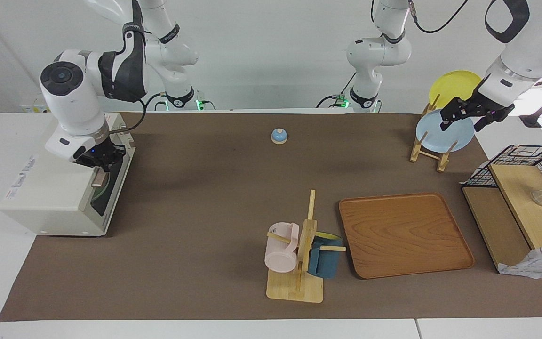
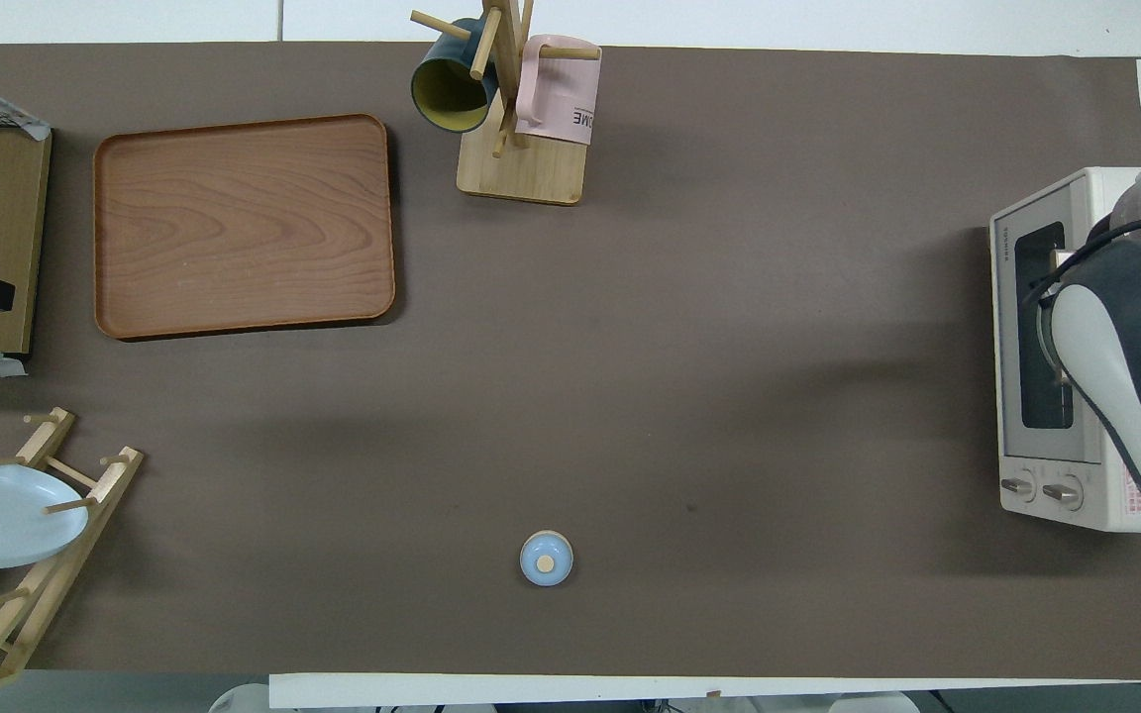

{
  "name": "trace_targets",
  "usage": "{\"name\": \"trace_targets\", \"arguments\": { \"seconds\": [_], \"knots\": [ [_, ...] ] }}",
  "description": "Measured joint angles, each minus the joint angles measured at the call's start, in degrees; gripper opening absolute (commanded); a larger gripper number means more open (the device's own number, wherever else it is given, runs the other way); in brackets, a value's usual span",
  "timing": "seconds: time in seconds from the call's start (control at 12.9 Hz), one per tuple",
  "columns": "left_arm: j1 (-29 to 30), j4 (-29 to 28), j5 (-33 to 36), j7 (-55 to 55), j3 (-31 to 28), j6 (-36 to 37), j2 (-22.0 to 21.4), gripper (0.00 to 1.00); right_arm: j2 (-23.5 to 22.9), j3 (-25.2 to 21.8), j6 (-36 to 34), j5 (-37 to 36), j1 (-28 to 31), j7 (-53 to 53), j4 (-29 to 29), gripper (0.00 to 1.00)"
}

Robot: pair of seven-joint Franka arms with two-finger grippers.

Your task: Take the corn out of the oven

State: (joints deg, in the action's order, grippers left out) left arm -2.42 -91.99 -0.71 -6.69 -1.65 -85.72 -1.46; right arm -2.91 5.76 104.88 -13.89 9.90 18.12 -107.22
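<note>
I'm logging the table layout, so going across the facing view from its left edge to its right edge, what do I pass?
Oven → blue bell → mug tree with a pink mug and a dark blue mug → wooden tray → plate rack with a light blue plate → wire basket.

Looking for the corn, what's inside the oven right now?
Only a green rim, as of a plate or bowl, shows faintly: the boxy cream-white toaster oven's dark glass door is closed, and the right end effector at its handle covers part of it.

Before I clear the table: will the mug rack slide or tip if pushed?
Pushed high, the mug rack would likely tip: a tall thin post on a small flat base. The pink mug and blue mug only hang on pegs, so they may slip off. Pushed at the base, it probably slides.
</note>
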Motion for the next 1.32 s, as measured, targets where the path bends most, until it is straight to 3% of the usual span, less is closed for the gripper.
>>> {"name": "trace_targets", "arguments": {
  "seconds": [0.39,0.62,0.78,1.01,1.09,1.32],
  "knots": [
    [0.0,0.0,0.0,0.0,0.0,0.0,0.0,1.00,0.3,0.2,1.9,0.0,0.7,-0.5,-1.7,0.00],
    [0.0,0.0,0.0,0.0,0.0,0.0,0.0,1.00,-0.4,0.9,4.1,0.6,-4.0,-7.4,-3.6,0.00],
    [0.0,0.0,0.0,0.0,0.0,0.0,0.0,1.00,-3.4,1.7,9.5,1.7,-7.1,-12.5,-5.7,0.00],
    [0.0,0.0,0.0,0.0,0.0,0.0,0.0,1.00,-11.8,2.0,19.0,1.9,-8.9,-17.2,-6.8,0.01],
    [0.0,0.0,0.0,0.0,0.0,0.0,0.0,1.00,-13.6,1.9,20.5,1.6,-9.1,-18.3,-6.7,0.07],
    [0.0,0.0,0.0,0.0,0.0,0.0,0.0,1.00,-14.7,1.4,20.4,2.3,-11.3,-20.9,-4.3,0.37]
  ]
}}
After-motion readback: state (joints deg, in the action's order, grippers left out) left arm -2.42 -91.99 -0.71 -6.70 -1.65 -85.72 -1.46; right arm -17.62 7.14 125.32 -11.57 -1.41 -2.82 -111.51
